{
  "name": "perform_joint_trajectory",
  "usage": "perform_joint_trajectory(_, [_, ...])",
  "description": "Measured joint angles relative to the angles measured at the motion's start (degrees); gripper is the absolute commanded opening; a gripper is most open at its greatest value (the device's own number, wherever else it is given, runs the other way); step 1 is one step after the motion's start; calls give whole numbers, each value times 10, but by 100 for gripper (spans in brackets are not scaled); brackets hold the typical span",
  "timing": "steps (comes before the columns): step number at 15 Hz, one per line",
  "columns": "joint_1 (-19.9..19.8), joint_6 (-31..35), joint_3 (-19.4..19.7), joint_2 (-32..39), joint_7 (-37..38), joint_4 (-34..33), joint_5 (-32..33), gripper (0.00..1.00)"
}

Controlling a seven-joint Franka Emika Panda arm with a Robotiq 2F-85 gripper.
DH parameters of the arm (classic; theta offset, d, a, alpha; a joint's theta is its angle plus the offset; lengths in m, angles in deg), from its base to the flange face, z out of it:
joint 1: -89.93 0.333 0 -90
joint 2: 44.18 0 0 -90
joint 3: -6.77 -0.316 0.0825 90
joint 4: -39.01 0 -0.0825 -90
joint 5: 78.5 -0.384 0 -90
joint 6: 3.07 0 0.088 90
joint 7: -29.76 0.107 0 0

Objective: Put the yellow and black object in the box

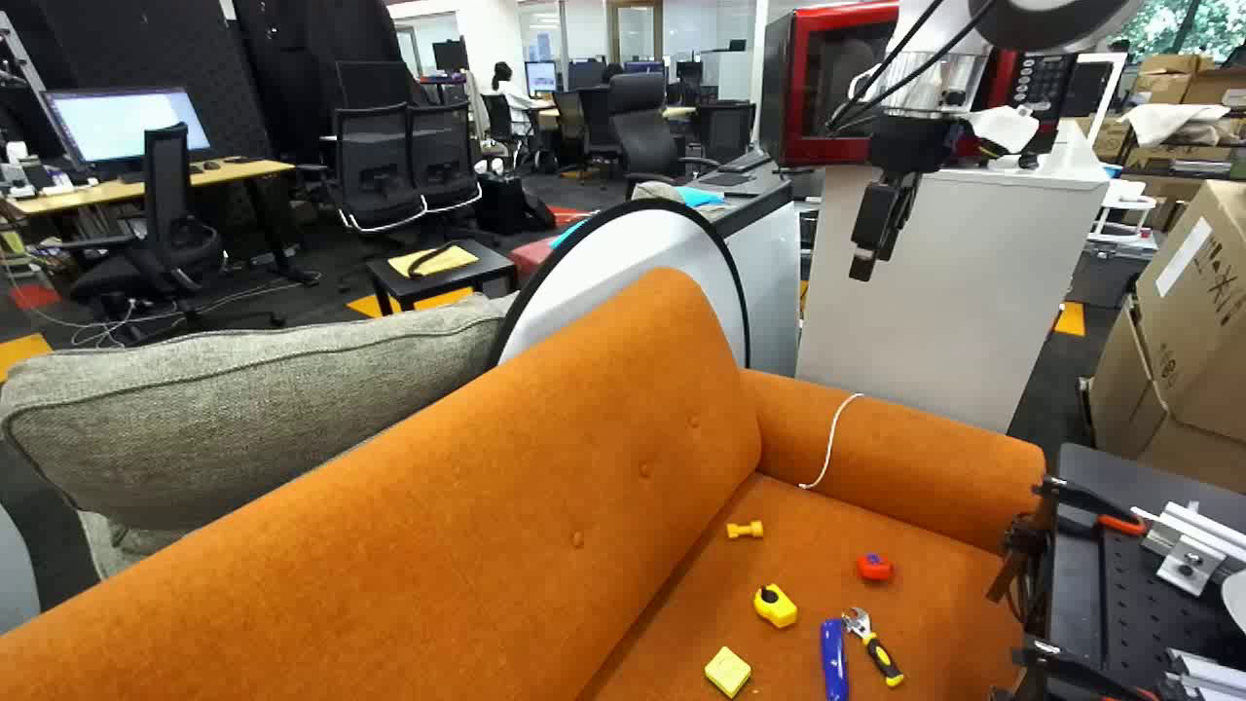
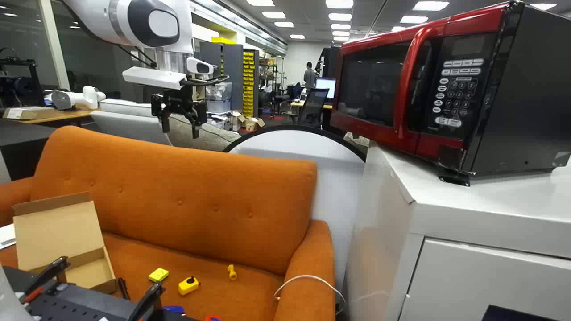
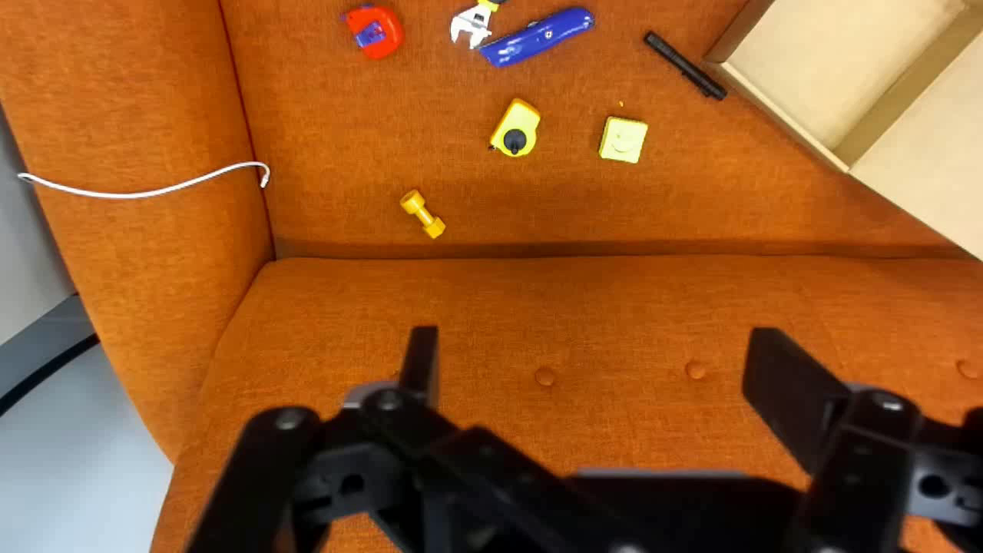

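The yellow and black object, a small yellow piece with a black knob on top, lies on the orange sofa seat. It shows in both exterior views (image 1: 779,609) (image 2: 188,286) and in the wrist view (image 3: 522,121). The open cardboard box stands on the seat, with its lid raised, in an exterior view (image 2: 58,236) and at the right of the wrist view (image 3: 814,69). My gripper (image 3: 595,334) is open and empty. It hangs high above the sofa, well apart from the object, in both exterior views (image 1: 862,263) (image 2: 180,130).
On the seat lie a yellow square block (image 3: 623,140), a yellow dumbbell-shaped piece (image 3: 423,214), a red piece (image 3: 376,32), a blue stick (image 3: 537,37), a wrench (image 3: 471,24) and a black pen-like piece (image 3: 686,66). The sofa backrest (image 2: 178,200) and a red microwave (image 2: 379,84) stand nearby.
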Motion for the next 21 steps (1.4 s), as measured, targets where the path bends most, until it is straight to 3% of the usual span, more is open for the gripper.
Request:
perform_joint_trajectory(7, [2, -2, 0, 29, -7, 9, -14, 100])
perform_joint_trajectory(15, [20, 53, -19, 179, -15, -7, -62, 100])
perform_joint_trajectory(21, [19, 52, -19, 182, -14, -16, -62, 100])
